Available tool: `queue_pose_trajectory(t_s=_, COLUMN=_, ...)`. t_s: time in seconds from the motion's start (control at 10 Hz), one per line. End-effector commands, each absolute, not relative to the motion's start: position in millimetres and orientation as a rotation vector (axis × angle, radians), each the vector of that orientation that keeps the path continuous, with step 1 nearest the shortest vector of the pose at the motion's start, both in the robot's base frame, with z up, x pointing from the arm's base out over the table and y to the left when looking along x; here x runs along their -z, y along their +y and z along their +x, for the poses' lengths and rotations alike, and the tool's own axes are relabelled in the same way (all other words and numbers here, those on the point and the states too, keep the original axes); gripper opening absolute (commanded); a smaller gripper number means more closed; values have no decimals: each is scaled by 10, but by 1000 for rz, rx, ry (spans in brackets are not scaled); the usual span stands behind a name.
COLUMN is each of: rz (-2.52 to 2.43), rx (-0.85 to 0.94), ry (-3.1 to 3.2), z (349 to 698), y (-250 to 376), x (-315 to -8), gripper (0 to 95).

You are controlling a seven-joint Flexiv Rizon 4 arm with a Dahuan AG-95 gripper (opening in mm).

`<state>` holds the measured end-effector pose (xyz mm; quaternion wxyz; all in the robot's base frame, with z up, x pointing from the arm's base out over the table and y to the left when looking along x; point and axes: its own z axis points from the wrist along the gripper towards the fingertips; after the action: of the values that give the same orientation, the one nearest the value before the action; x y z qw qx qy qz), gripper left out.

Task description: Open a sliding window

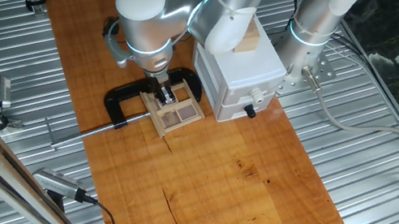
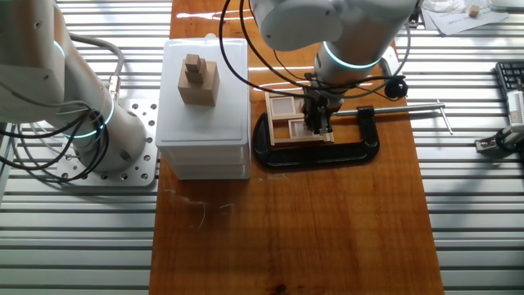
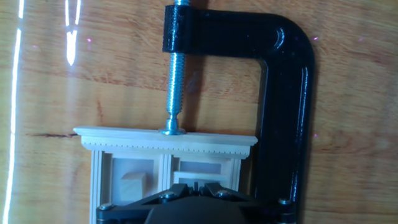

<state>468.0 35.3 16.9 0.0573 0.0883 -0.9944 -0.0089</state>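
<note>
On the wooden board (image 1: 252, 187), beside the white box (image 1: 242, 82), the sliding window (image 1: 177, 110) lies fixed in a black C-clamp (image 2: 360, 147). The gripper (image 2: 318, 124) is down on it; it is closed. It should push along the track only. The hand view shows the clamp screw (image 3: 174, 87) pressing the frame.

Counter: glossy orange-brown wooden board (image 1: 252, 187) with dark scratches, laid over ribbed silver aluminium slats (image 1: 49, 77); bright overhead light reflections (image 2: 270, 12) on varnish.
</note>
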Motion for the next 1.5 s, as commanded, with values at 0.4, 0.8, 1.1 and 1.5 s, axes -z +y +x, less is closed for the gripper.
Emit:
queue_pose_trajectory(t_s=0.4, rz=241, rx=31, ry=-3033, z=4682, y=343, x=-160, gripper=0)
queue_pose_trajectory(t_s=0.8, rz=233, rx=32, ry=-3050, z=4686, y=339, x=-153, gripper=0)
queue_pose_trajectory(t_s=1.1, rz=230, rx=34, ry=-3060, z=4691, y=334, x=-143, gripper=0)
queue_pose_trajectory(t_s=1.5, rz=227, rx=37, ry=-3073, z=4694, y=332, x=-138, gripper=0)
